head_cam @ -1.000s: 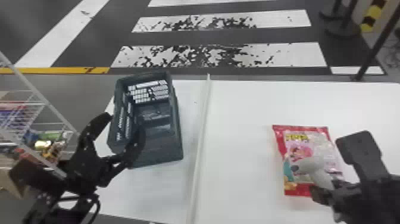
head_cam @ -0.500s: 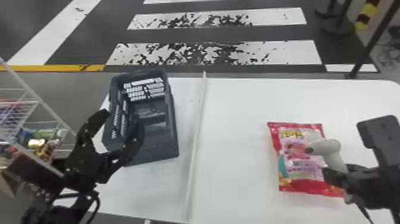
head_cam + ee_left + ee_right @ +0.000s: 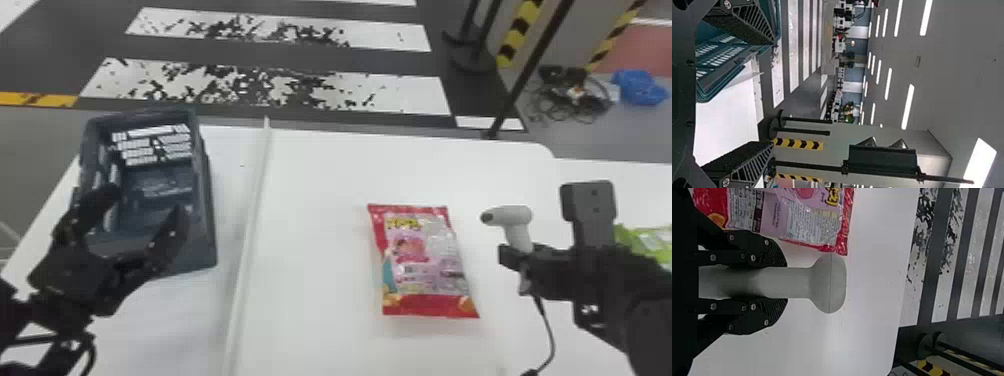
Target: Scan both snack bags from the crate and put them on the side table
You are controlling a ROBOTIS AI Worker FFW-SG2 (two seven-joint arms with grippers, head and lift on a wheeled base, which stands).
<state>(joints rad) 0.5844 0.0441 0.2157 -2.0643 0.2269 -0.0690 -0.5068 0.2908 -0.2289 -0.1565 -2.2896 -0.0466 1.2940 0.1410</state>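
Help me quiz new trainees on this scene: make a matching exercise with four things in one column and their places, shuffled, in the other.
Things
1. Pale grey handheld scanner
2. Red-and-pink plastic snack bag
3. Dark blue-grey slatted plastic crate
4. Green plastic bag

Places
A. Left of the thin pale strip, overlapped by the left tool in the head view
B. At the head view's right edge, partly behind the right arm
C. Gripped by the right tool
D. Flat on the white table

Pairs: 1-C, 2-D, 3-A, 4-B
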